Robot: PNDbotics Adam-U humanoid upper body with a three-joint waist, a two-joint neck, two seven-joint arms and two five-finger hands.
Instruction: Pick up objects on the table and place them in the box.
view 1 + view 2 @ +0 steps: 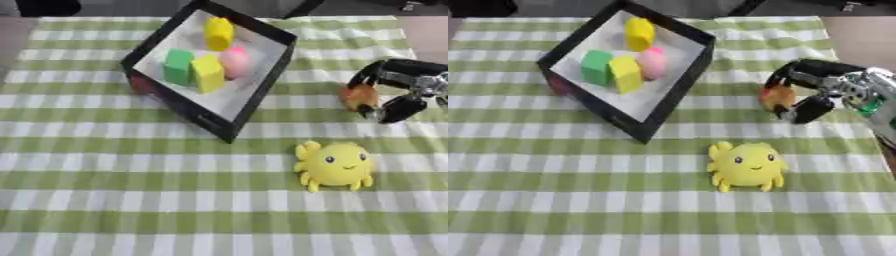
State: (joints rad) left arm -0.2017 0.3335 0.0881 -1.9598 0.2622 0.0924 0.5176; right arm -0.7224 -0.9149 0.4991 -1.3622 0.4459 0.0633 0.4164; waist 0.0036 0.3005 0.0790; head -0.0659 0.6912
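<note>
A black box [252, 102] with a white floor stands tilted at the upper middle of the table. Inside it lie a yellow block [219, 33], a green block [178, 66], a second yellow block [208, 73] and a pink round thing [234, 61]. My right hand [815, 92] comes in from the right edge, its fingers and thumb curled round a small orange-red object [777, 97] just right of the box. A yellow plush toy [334, 165] with a smiling face lies on the cloth below that hand. My left hand shows in neither view.
A green and white checked cloth [131, 200] covers the table. A small reddish thing [140, 85] peeks out at the box's left outer wall. Dark shapes sit beyond the table's far edge.
</note>
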